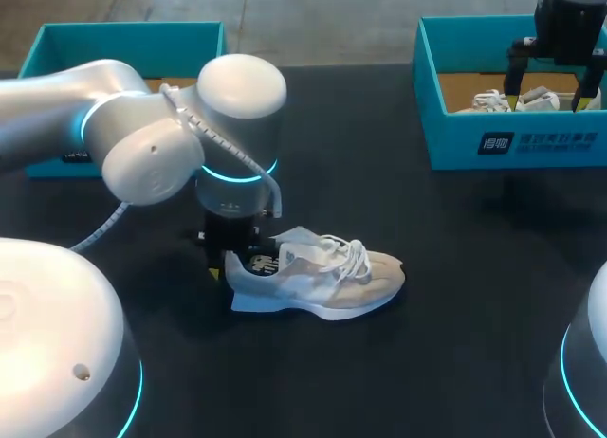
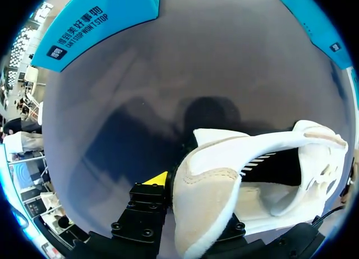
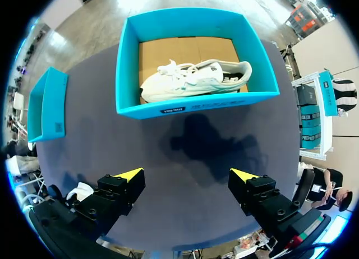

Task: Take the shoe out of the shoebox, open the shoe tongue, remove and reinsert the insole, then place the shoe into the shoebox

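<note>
A white and beige sneaker [image 1: 318, 277] stands upright on the dark table [image 1: 455, 362], toe pointing right. My left gripper [image 1: 232, 260] is shut on its heel. In the left wrist view the heel collar [image 2: 205, 197] fills the gap between the fingers; one yellow tip [image 2: 159, 179] shows and the other is hidden behind the shoe. The shoe's opening and insole print face upward. My right gripper [image 1: 548, 92] hangs open and empty above the right teal shoebox [image 1: 512, 139]. Far ahead of its fingers [image 3: 130, 174] a second white sneaker [image 3: 193, 79] lies in that shoebox [image 3: 196, 105].
A second teal box [image 1: 123, 40] [image 3: 47, 105] stands at the back left, behind my left arm; it also shows beside the right gripper. Bare dark table stretches between the two boxes and in front of the sneaker.
</note>
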Controlling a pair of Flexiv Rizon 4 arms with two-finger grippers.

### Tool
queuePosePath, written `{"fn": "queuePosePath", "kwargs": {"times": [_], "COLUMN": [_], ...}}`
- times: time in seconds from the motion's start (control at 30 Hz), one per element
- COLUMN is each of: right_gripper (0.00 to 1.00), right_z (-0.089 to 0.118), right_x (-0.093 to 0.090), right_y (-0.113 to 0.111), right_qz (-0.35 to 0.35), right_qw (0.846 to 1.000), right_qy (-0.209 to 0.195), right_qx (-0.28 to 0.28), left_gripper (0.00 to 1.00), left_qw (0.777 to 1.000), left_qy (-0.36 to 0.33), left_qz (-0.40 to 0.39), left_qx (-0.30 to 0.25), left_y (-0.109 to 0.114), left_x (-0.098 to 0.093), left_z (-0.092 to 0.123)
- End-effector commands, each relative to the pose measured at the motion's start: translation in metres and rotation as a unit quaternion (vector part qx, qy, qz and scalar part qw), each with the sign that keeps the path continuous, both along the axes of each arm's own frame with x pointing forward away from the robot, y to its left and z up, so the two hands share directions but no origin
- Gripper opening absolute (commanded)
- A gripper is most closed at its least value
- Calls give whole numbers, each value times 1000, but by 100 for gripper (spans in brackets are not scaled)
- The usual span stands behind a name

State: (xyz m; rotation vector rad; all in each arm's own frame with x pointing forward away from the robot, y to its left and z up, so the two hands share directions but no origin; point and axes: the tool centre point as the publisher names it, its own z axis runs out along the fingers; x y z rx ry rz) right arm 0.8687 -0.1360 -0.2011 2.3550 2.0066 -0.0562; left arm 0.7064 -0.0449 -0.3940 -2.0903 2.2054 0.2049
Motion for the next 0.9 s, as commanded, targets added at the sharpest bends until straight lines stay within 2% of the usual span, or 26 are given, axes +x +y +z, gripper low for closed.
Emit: {"fn": "queuePosePath", "kwargs": {"times": [0.03,0.63,0.7,0.77,0.83,0.87,0.9], "right_gripper": [100,100,100,100,100,100,100], "right_z": [-1,-1,-1,-1,-1,-1,-1], "right_x": [-1,-1,-1,-1,-1,-1,-1], "right_y": [-1,-1,-1,-1,-1,-1,-1], "right_qz": [0,0,0,0,0,0,0], "right_qw": [1000,1000,1000,1000,1000,1000,1000], "right_qy": [-1,-1,-1,-1,-1,-1,-1], "right_qx": [1,1,1,1,1,1,1], "left_gripper": [0,2,13,34,42,66,80], "left_qw": [1000,1000,1000,1000,1000,1000,999], "left_qy": [-2,-6,-8,-9,-12,-14,-17], "left_qz": [-1,-5,-7,-7,-7,-8,-9], "left_qx": [-4,-8,-10,-13,-19,-22,-26], "left_y": [4,9,9,10,11,11,11], "left_x": [-1,1,2,2,2,2,2], "left_z": [-2,-2,-1,1,5,7,9]}}
